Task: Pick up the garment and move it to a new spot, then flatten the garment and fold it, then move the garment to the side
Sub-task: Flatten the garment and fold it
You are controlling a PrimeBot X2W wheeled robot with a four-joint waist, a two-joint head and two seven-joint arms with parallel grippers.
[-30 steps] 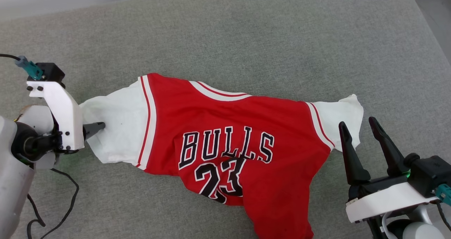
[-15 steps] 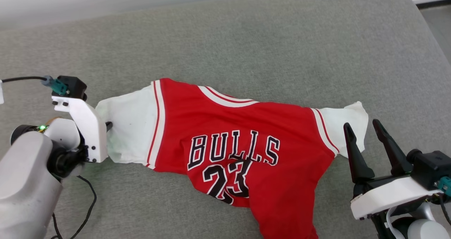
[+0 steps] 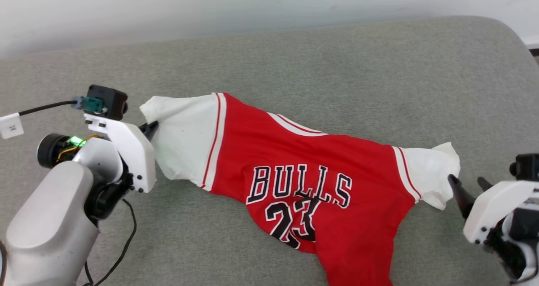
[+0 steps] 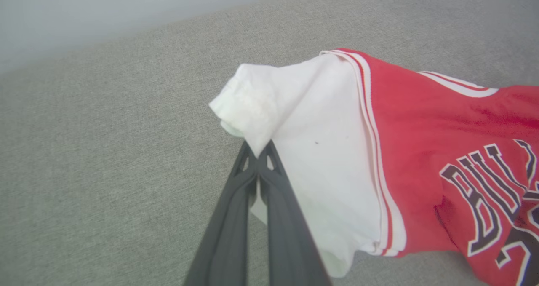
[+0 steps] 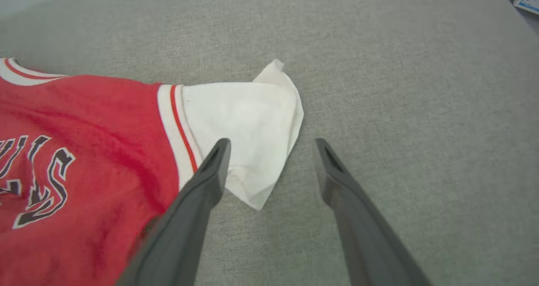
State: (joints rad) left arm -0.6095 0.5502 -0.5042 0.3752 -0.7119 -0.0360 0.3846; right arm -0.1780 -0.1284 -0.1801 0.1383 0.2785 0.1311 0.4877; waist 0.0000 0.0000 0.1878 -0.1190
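Clamping the left gripper point(image 4: 257, 149) tight on the cuff edge of the garment's point(image 3: 316, 164) white sleeve point(image 4: 320, 151), both dark fingers pressed flat together and the cloth nipped right at their tips. Letting the rest of that sleeve drape away ahead of the fingertips and off to their right in the left wrist view, with its red-and-white trim just beyond. Stretching the red body out from this pinch toward the other arm across the grey cushion point(image 3: 337, 67), wrinkled and slanting, the black lettering and "23" facing up. Holding the right gripper point(image 5: 271, 145) spread wide and grasping nothing, fingers pointing at the opposite white sleeve point(image 5: 240, 113). Reaching one finger over that sleeve's near corner in the right wrist view, and resting the other over bare cushion just beside the cloth; possibly brushing the fabric there, though hard to be telling contact from these angles. Keeping the garment's two sleeves one at each gripper, body sagging between them. Trailing a black cable point(image 3: 46, 106) behind the left wrist.
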